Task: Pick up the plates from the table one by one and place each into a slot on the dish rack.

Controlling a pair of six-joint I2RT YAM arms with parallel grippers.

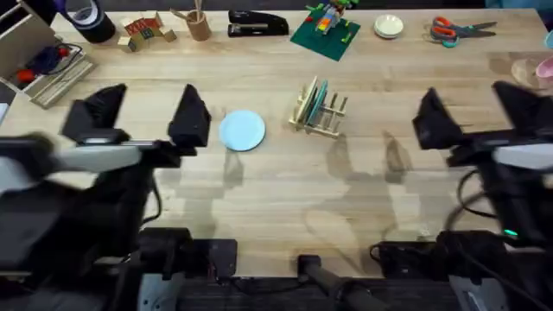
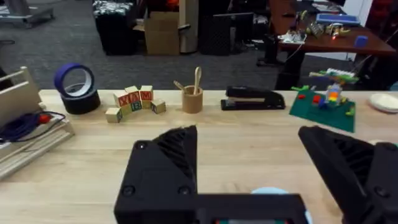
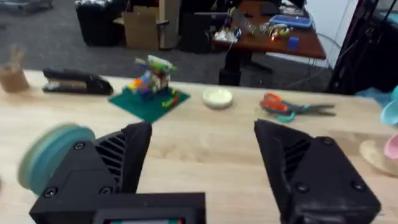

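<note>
Light blue plate (image 1: 242, 130) lies beside dish rack (image 1: 318, 109).

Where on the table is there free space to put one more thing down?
The table is bare in front of the dish rack and light blue plate, between the two arms. The far edge is crowded: tape, stapler, green brick plate, scissors.

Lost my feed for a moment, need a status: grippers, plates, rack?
Left gripper open, empty, beside light blue plate flat on table. Right gripper open, empty. Dish rack holds cream and teal plates upright. Nothing in the way.
</note>
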